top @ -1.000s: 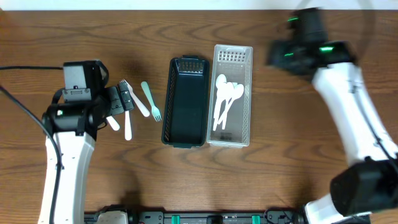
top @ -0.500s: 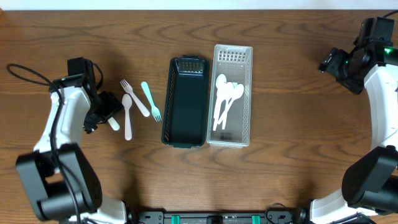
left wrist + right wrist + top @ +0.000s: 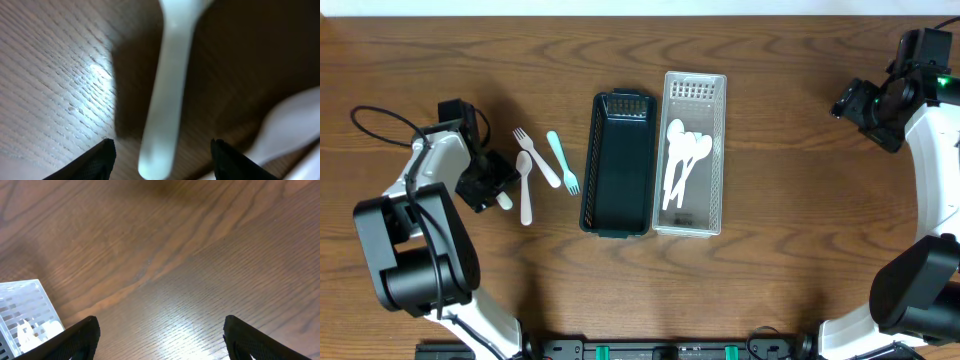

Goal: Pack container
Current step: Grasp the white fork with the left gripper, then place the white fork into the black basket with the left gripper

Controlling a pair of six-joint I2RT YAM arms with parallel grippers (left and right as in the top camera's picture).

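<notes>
A dark green basket (image 3: 618, 165) and a clear slotted container (image 3: 693, 152) stand side by side mid-table; the clear one holds several white spoons (image 3: 678, 160). Left of them lie a teal fork (image 3: 563, 162), a white fork (image 3: 536, 156), a white spoon (image 3: 525, 186) and a short white handle (image 3: 503, 200). My left gripper (image 3: 490, 186) is open and low over the table, its jaws on either side of that white handle (image 3: 165, 100), apart from it. My right gripper (image 3: 855, 100) is open and empty above bare wood at the far right.
In the right wrist view, a corner of the clear container (image 3: 25, 310) shows at the lower left, with wood grain elsewhere. A black cable (image 3: 380, 115) loops by the left arm. Another white utensil (image 3: 290, 125) lies right of the left jaws.
The right arm swung from near the containers to the far right edge, then held still. The left gripper came down toward the table and sits by the white handle.
</notes>
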